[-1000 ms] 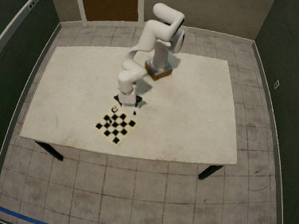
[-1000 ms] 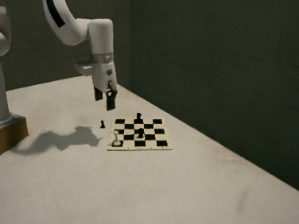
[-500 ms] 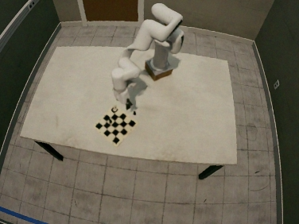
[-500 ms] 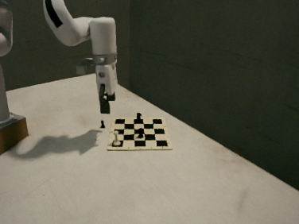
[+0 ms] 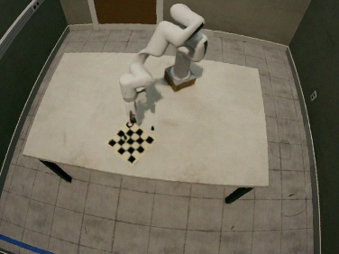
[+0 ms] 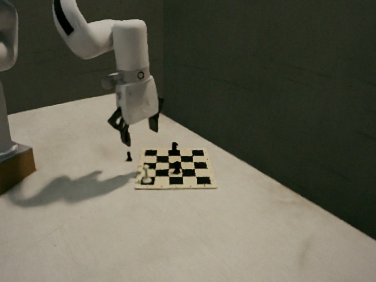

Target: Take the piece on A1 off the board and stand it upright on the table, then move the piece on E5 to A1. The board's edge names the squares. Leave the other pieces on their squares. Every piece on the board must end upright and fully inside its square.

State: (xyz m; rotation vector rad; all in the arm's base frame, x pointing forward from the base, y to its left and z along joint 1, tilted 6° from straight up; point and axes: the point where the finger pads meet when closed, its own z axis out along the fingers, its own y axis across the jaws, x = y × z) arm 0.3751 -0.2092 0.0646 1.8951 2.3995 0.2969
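Item: my hand [image 6: 138, 129]. Fingers spread wide, nothing between them, pointing down above the desk [image 6: 250, 225] by the board's near left corner.

Item: chessboard [image 6: 205, 184]. Small, lying flat on the desk, its edge letters too small for me to read.

Item: small black pawn [image 6: 129, 156]. Standing upright on the desk just beside the board's far left corner, off the squares. I judge this to be the piece that belonged on A1, so the first step looks done.

Item: tall black piece [image 6: 174, 148]. Upright on the far row of the board. I cannot confirm its square.

Item: second black piece [image 6: 176, 169]. Upright near the board's middle.

Item: white piece [image 6: 146, 174]. Upright on the near left corner square.

Item: hazards. Since I cannot read the square names, I could pick the wrong piece as E5; the cause would be guessing from position alone. Coming down with fingers this wide, one could clip the black pawn on the desk or a neighbouring piece and tip it. A grip too high on a narrow piece could let it slip or lean, and setting it down tilted could leave it straddling a line.
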